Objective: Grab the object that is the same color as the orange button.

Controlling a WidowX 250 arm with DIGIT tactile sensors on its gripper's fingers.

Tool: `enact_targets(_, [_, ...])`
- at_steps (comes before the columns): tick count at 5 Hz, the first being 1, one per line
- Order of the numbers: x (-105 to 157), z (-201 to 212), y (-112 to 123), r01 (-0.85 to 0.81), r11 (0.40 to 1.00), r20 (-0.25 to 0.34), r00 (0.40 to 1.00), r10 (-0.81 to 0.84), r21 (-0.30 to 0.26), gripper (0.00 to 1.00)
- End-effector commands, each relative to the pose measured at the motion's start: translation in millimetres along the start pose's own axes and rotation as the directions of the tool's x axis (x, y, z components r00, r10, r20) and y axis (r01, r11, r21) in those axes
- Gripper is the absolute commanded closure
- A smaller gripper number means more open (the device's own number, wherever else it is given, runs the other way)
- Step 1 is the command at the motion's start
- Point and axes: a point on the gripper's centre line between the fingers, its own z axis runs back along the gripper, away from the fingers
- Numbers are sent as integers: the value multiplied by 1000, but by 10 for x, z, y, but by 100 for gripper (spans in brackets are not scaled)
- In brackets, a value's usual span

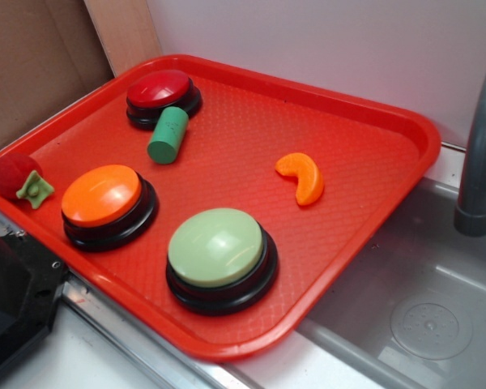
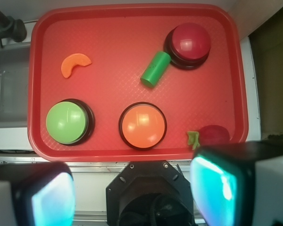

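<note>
In the wrist view, the gripper (image 2: 132, 193) is seen at the bottom of the frame, jaws spread wide apart and empty, outside the red tray (image 2: 236, 70). The orange crescent (image 2: 75, 64) lies in the upper left, curved ends pointing down, well beyond the orange button (image 2: 143, 125).

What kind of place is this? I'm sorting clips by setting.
Probably a toy kitchen set up as a robot test bench: a grey sink basin with a faucet, and beside it a red tray of push-buttons and toy food.
</note>
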Motion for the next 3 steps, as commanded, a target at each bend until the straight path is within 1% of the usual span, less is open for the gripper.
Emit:
enact_targets(1, [0, 0, 0, 0, 1000, 0, 1000, 0, 0, 0])
enact_targets(2, [141, -102, -73, -42, 999, -2, 999, 42, 7, 0])
enact_targets(3, [272, -271, -196, -178, 984, 18, 984, 179, -17, 0])
